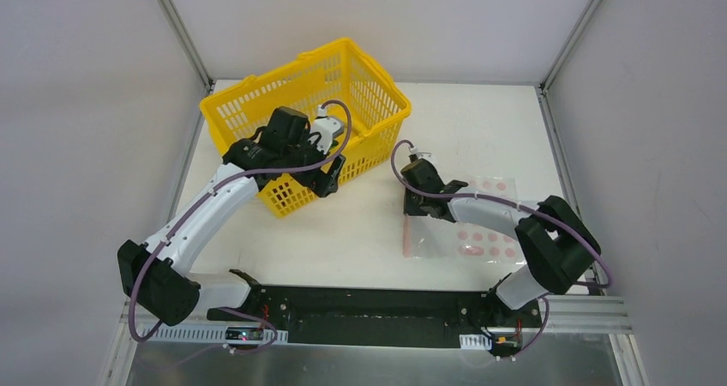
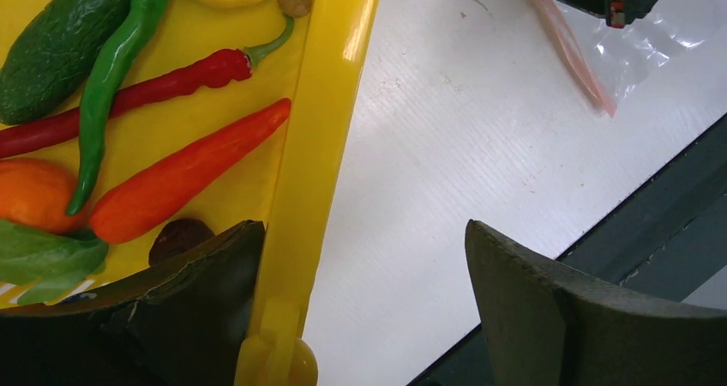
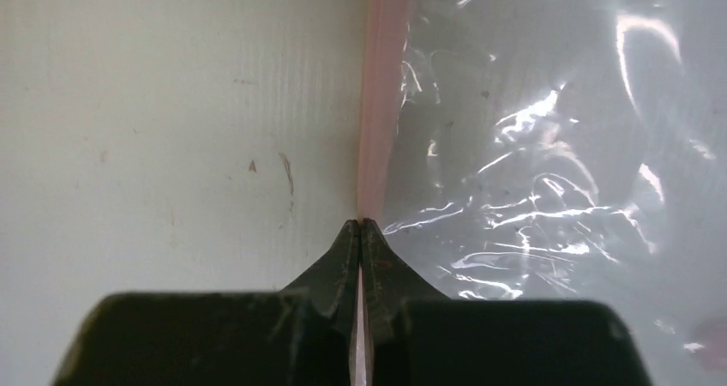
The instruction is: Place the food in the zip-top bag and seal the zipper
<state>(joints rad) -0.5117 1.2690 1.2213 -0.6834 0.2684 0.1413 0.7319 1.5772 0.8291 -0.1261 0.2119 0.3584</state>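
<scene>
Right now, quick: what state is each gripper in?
Left gripper: open, empty, straddling the yellow basket wall.
Right gripper: shut on the zipper of the zip-top bag.

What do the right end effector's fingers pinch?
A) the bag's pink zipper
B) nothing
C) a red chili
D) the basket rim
A: the right end effector is shut, and the zipper of the zip-top bag runs straight in between its tips.

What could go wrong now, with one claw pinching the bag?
The right gripper pinches only the thin zipper edge; the slippery bag could slide free when lifted. The left gripper straddles the basket wall, so closing or descending might catch the basket instead of the food.
</scene>
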